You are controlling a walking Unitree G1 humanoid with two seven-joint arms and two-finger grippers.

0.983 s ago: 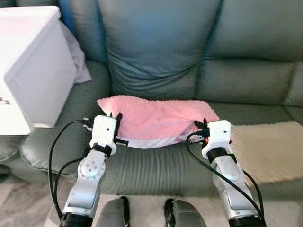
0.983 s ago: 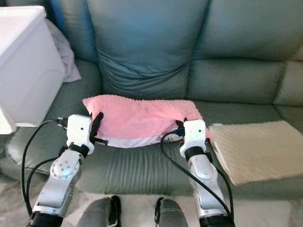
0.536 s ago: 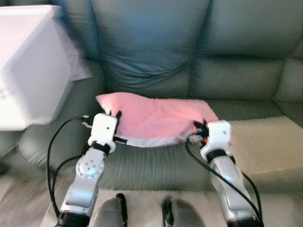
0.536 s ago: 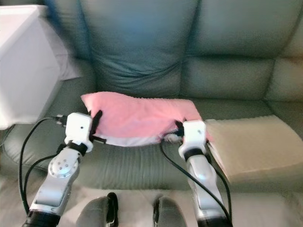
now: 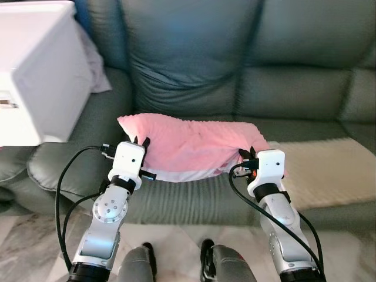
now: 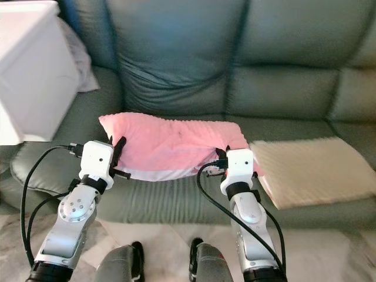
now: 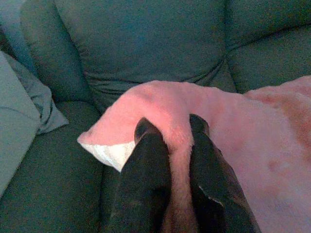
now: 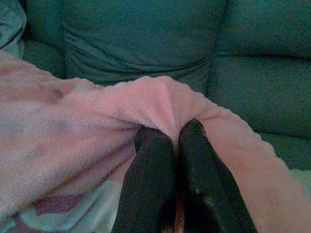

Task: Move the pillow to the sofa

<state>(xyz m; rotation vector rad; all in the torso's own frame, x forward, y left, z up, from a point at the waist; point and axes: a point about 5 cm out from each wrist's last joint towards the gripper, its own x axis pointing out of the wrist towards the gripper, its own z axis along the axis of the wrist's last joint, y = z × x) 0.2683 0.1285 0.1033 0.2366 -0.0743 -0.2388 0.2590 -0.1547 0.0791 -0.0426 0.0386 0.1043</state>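
The wide grey-green leather sofa [image 5: 194, 70] fills the background, its seat cushion directly ahead of the robot. At its left end stands a large white plastic box [image 5: 35, 76] with a pale crumpled cloth [image 5: 97, 70] behind it, and a beige textured mat [image 5: 329, 170] lies on the seat to the right. The soft pink fleece pillow [image 5: 191, 147] is stretched between the two arms, over the front part of the seat, its underside apparently resting on or just above the cushion.

The left gripper [image 7: 170, 136] is clenched on a fold at the pillow's left edge, and the right gripper [image 8: 167, 136] pinches a fold at its right edge.

The likely risks: each hold is only a thin pinch of fleece, so a tug could pull the fabric free. If released this near the seat's front edge, the pillow could slide off onto the floor. Pushing it leftward could also nudge the box.
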